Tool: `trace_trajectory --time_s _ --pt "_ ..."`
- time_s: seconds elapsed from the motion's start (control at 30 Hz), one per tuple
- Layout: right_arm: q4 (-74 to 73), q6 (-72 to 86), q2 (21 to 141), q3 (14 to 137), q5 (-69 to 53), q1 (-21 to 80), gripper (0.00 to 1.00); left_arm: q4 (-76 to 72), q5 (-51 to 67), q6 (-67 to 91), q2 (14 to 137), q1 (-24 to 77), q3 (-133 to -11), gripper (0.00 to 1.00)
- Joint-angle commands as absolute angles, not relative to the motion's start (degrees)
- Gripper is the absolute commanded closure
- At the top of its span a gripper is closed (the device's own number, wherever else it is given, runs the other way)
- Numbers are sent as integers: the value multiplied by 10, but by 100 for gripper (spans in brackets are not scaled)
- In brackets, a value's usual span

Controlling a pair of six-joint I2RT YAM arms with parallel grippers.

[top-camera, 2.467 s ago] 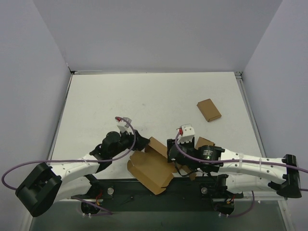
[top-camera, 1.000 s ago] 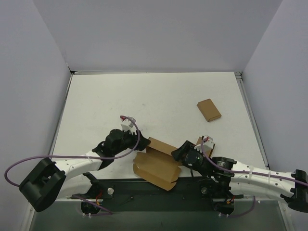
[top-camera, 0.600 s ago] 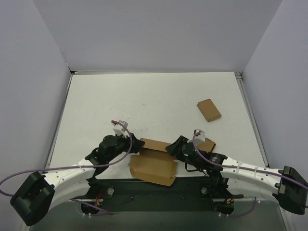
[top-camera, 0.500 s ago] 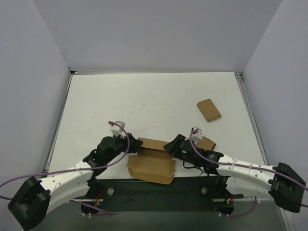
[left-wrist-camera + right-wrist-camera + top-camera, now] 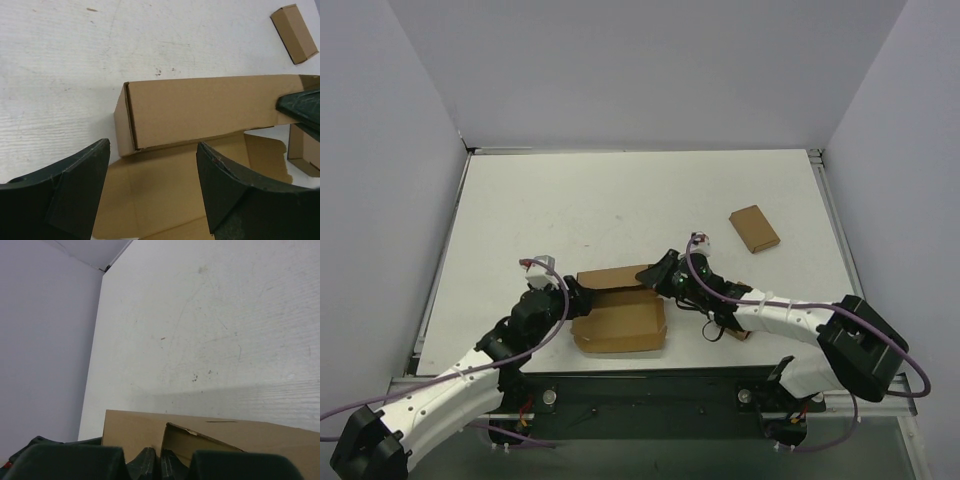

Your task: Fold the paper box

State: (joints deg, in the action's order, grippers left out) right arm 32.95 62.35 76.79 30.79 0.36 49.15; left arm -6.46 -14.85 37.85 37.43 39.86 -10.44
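Observation:
The paper box (image 5: 618, 322) lies as a brown sheet near the table's front edge, with one long wall (image 5: 200, 107) folded up along its far side. My right gripper (image 5: 658, 273) is at that wall's right end. In the right wrist view the right gripper (image 5: 160, 456) is shut, and a thin cardboard edge of the paper box (image 5: 131, 432) runs down between the tips. At the box's left end my left gripper (image 5: 577, 297) stands open. In its wrist view the left gripper (image 5: 152, 146) straddles the flat panel (image 5: 160, 195) just before the wall and holds nothing.
One small brown box (image 5: 754, 228) lies far right on the white table (image 5: 620, 200); the left wrist view shows this small box (image 5: 294, 32) too. A second small box (image 5: 302, 151) sits by the sheet's right end, mostly under the right arm (image 5: 770, 315).
The box has turned square to the table edge and slid left and away. The right gripper went from open to shut on the raised wall's end. The left gripper drew back leftward, still open.

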Motion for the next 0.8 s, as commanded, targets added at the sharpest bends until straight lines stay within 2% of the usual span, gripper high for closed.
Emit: trace_trajectory --time_s 0.0,0.17,0.4,0.53,0.77 --pt "393 596 804 327 -42 466 99 23 -188 403 344 377 -148 20" --pt "419 597 831 328 -82 436 100 33 -148 405 335 344 -171 18" --pt "434 590 851 317 -101 419 98 4 -76 400 384 290 -183 18" --pt "430 575 846 316 -102 417 78 -61 -38 396 416 269 -169 22" --pt "412 553 815 309 -106 413 56 -117 -10 387 463 254 -179 25"
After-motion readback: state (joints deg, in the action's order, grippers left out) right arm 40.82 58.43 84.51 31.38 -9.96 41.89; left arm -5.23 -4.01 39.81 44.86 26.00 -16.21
